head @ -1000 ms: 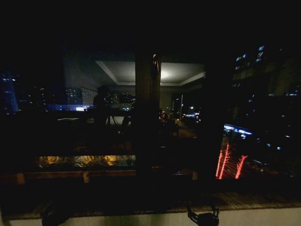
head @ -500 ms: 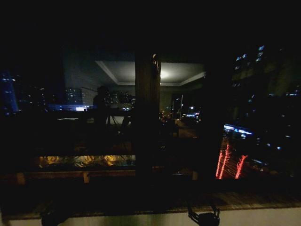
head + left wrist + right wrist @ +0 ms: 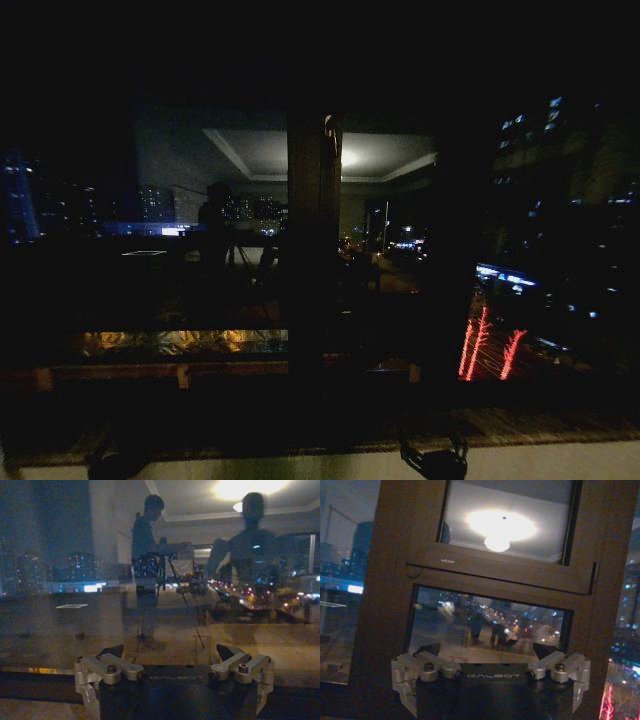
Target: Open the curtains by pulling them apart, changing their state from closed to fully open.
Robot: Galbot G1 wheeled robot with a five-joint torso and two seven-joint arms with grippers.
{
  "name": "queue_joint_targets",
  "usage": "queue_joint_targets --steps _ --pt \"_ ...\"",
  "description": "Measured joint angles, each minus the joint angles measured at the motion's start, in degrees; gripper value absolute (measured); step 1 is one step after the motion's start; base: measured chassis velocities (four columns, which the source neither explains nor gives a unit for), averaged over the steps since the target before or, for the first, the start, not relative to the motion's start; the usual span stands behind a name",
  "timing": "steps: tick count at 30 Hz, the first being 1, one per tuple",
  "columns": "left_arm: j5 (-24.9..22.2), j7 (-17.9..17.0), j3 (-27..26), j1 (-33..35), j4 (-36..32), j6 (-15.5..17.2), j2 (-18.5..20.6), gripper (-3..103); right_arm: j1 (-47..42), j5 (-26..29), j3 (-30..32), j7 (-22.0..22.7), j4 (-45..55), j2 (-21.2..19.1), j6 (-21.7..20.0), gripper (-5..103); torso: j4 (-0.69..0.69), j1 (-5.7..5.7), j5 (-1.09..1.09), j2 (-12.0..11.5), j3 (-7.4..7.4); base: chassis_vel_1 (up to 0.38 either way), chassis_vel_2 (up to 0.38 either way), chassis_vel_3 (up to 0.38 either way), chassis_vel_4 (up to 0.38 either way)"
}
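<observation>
The curtains are out of view; the night window glass (image 3: 200, 200) stands bare before me. My left gripper (image 3: 115, 462) hangs low at the sill, on the left of the head view. Its wrist view shows the left gripper (image 3: 170, 652) open, fingers spread wide with nothing between them, facing the pane. My right gripper (image 3: 435, 462) sits low at the sill right of centre. In its wrist view the right gripper (image 3: 486, 650) is also open and empty, facing the dark window frame (image 3: 495, 572).
A dark vertical window post (image 3: 313, 250) splits the glass in the middle. A pale ledge (image 3: 560, 462) runs along the bottom, under a wooden sill (image 3: 520, 425). The glass reflects the room's ceiling lamp (image 3: 497, 542).
</observation>
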Motion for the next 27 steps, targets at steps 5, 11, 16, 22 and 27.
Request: queue_joint_targets --steps 5,11,16,22,27 --pt "0.0 0.1 0.0 0.2 -0.1 -0.1 -0.7 100 0.0 0.0 0.1 0.1 -0.3 0.0 -0.4 100 0.0 0.0 0.0 0.0 0.0 0.0 0.0 0.0 0.0" --pt "0.1 0.1 -0.2 0.5 -0.6 -0.1 -1.0 100 0.1 0.1 0.3 0.1 -0.9 0.0 -0.3 100 -0.01 0.0 0.0 0.0 0.0 0.0 0.0 0.0 0.0" --pt "0.1 0.1 -0.5 0.4 -0.8 -0.1 -1.1 100 0.3 0.2 0.4 0.1 -1.1 0.0 -0.2 100 0.0 0.0 0.0 0.0 0.0 0.0 0.0 0.0 0.0" --pt "0.1 0.1 -0.8 0.6 -1.1 -0.1 -1.4 100 0.4 0.3 0.4 0.1 -1.4 0.0 0.3 100 0.0 0.0 0.0 0.0 0.0 0.0 0.0 0.0 0.0" --pt "0.1 0.1 -1.1 0.8 -1.2 -0.1 -1.4 100 0.3 0.4 0.6 0.2 -1.5 0.0 0.6 100 0.0 0.0 0.0 0.0 0.0 0.0 0.0 0.0 0.0"
